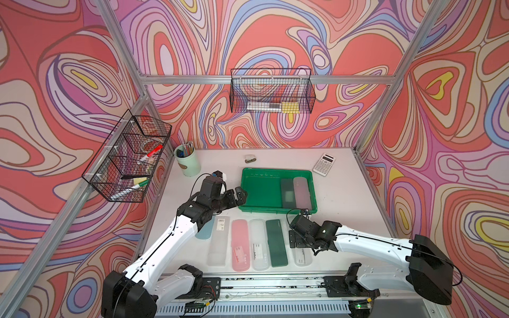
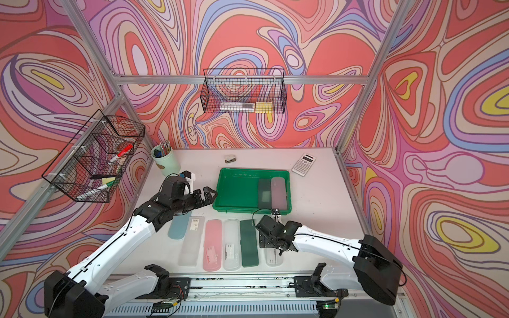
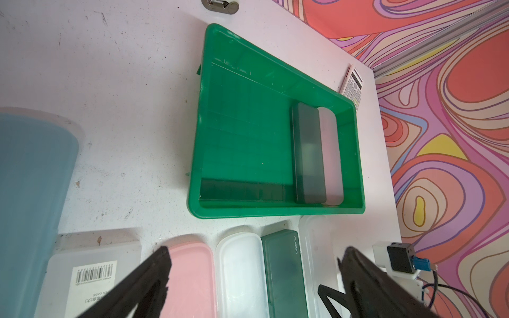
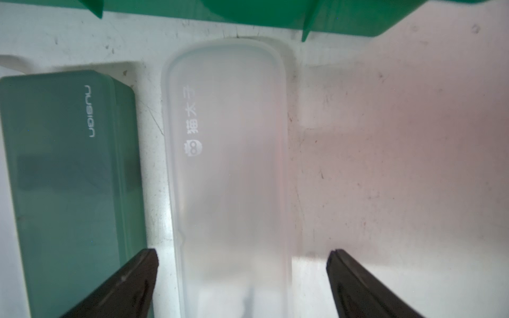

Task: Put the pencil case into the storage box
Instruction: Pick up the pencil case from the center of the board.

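Pencil case point(image 4: 228, 165), frosted clear, lies flat on the table point(image 1: 344, 209) at the right end of the front row, just beside a dark green case point(image 4: 63, 179). The right gripper point(image 4: 242, 257) hangs over it, fingers point(image 4: 132, 275) spread wide on either side, clasping nothing. Beyond, the storage box point(image 1: 261, 192) holds a grey case point(image 1: 287, 192) and a mauve case point(image 1: 302, 192) side by side at its right end. The left gripper point(image 1: 240, 194) hovers at the box's left rim, fingers apart.
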`<control>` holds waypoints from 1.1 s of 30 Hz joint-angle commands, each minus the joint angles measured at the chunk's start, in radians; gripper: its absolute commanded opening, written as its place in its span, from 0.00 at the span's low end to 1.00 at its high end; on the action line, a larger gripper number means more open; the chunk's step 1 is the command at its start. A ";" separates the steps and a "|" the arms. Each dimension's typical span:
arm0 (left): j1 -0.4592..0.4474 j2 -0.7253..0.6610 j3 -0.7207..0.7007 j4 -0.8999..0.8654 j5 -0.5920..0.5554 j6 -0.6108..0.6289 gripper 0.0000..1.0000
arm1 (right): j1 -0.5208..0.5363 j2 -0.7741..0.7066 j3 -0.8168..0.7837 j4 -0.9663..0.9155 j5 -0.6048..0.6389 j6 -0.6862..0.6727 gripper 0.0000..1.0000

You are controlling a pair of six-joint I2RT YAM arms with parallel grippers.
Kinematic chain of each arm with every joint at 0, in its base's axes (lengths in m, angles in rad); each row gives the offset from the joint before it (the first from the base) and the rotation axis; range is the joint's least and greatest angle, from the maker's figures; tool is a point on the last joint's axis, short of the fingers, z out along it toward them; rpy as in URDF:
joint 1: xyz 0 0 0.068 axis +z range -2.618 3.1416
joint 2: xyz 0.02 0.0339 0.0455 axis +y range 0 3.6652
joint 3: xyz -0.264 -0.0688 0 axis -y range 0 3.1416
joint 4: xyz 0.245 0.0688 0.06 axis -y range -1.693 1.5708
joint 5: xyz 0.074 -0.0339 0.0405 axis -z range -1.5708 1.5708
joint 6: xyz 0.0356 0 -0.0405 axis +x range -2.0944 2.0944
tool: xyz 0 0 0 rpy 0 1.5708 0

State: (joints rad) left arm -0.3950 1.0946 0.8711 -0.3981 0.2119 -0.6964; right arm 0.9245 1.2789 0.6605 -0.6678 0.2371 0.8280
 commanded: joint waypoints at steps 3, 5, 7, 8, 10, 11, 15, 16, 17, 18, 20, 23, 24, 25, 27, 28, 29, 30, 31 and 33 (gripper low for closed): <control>-0.005 -0.033 -0.029 -0.014 0.004 0.010 0.99 | 0.005 0.105 0.054 -0.015 0.029 -0.018 0.98; -0.005 -0.041 -0.032 -0.020 -0.001 0.011 0.99 | 0.005 0.134 0.067 -0.011 0.028 -0.021 0.98; -0.005 -0.047 -0.036 -0.021 -0.004 0.011 0.99 | 0.006 0.154 0.075 -0.011 0.026 -0.020 0.98; -0.004 -0.048 -0.035 -0.023 -0.004 0.011 0.99 | 0.007 0.164 0.079 -0.013 0.029 -0.019 0.97; -0.005 -0.046 -0.037 -0.021 -0.005 0.010 0.99 | 0.005 0.180 0.080 -0.018 0.036 -0.008 0.96; -0.005 -0.044 -0.036 -0.023 -0.004 0.012 0.99 | 0.007 0.189 0.078 -0.018 0.038 -0.003 0.95; -0.005 -0.037 -0.032 -0.026 0.001 0.015 0.99 | 0.015 0.201 0.062 -0.009 0.042 0.009 0.90; -0.005 -0.035 -0.031 -0.026 0.000 0.015 0.99 | 0.019 0.204 0.060 -0.009 0.044 0.012 0.88; -0.005 -0.036 -0.030 -0.026 0.001 0.015 0.99 | 0.022 0.206 0.057 -0.008 0.045 0.014 0.86; -0.005 -0.035 -0.031 -0.026 0.001 0.017 0.99 | 0.026 0.207 0.055 -0.008 0.049 0.017 0.85; -0.005 -0.036 -0.030 -0.026 0.000 0.016 0.99 | 0.033 0.206 0.054 -0.012 0.054 0.023 0.83; -0.005 -0.040 -0.031 -0.030 0.000 0.015 0.99 | 0.046 0.198 0.058 -0.019 0.060 0.026 0.78; -0.005 -0.041 -0.030 -0.031 -0.006 0.015 0.99 | 0.049 0.196 0.058 -0.020 0.056 0.026 0.76; -0.005 -0.041 -0.028 -0.043 -0.016 0.012 0.99 | 0.051 0.192 0.056 -0.018 0.052 0.025 0.75; -0.005 -0.042 -0.018 -0.069 -0.035 0.009 0.99 | 0.058 0.189 0.055 -0.020 0.050 0.025 0.72; -0.005 -0.041 -0.014 -0.081 -0.045 0.008 0.98 | 0.064 0.186 0.054 -0.026 0.054 0.029 0.71; -0.007 -0.046 -0.012 -0.085 -0.049 0.005 0.98 | 0.071 0.182 0.053 -0.032 0.056 0.035 0.70; -0.010 -0.050 -0.013 -0.085 -0.051 0.004 0.98 | 0.077 0.176 0.053 -0.038 0.060 0.042 0.69; -0.011 -0.058 -0.015 -0.086 -0.053 0.002 0.98 | 0.084 0.165 0.051 -0.045 0.062 0.047 0.65; -0.013 -0.071 -0.018 -0.089 -0.054 0.000 0.98 | 0.097 0.143 0.053 -0.060 0.066 0.058 0.60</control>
State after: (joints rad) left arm -0.4007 1.0557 0.8440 -0.4530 0.1795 -0.6971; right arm 1.0023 1.4555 0.7223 -0.6827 0.2882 0.8623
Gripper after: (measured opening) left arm 0.985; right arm 0.802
